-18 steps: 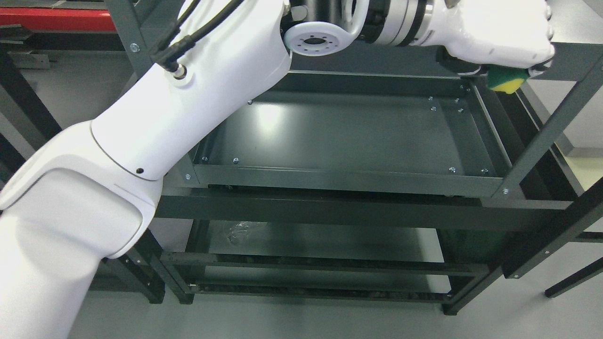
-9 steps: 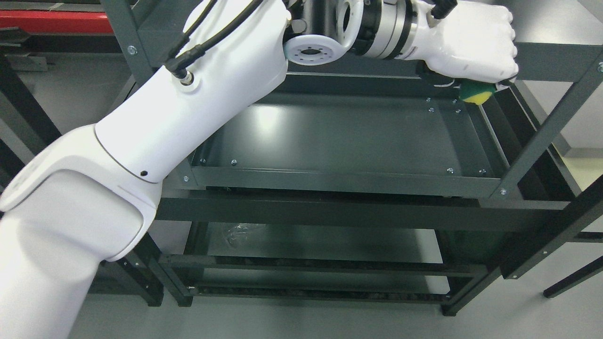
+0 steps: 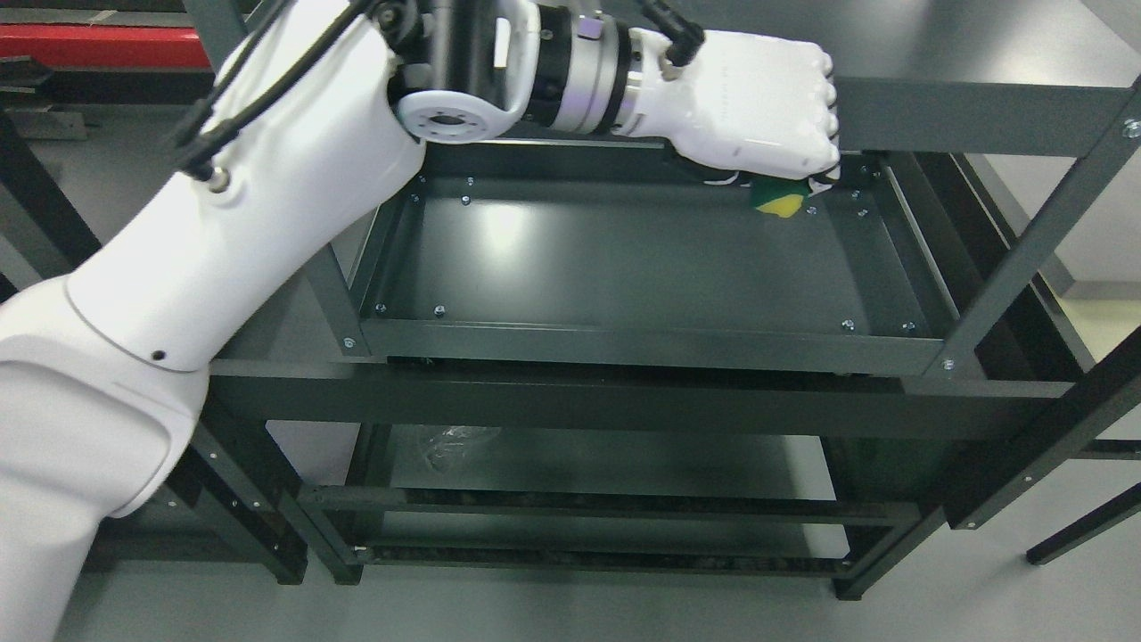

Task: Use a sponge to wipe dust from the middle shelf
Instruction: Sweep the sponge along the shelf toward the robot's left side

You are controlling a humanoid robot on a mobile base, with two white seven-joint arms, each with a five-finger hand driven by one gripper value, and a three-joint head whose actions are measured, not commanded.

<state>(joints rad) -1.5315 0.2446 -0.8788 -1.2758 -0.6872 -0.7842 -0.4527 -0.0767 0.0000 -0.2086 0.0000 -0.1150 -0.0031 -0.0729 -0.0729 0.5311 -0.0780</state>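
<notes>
Left hand (image 3: 744,111): curled tight around sponge, knuckles toward the right, over the far right part of the middle shelf.
Sponge (image 3: 777,198): green top, yellow underside; only a corner sticks out below the fist; held in the air in front of the upper shelf's edge.
Middle shelf (image 3: 624,259): dark grey metal tray with raised rim, screws in the corners, glare patch at far left.
Left arm (image 3: 223,241): white, enters from lower left, crosses the tray's left rim; black cables along the forearm.
Lower shelf (image 3: 615,459): same dark metal; crumpled clear plastic (image 3: 455,441) at its left end.
Rack frame (image 3: 1025,267): grey uprights and crossbars on a grey floor.
Writing: none readable anywhere.
</notes>
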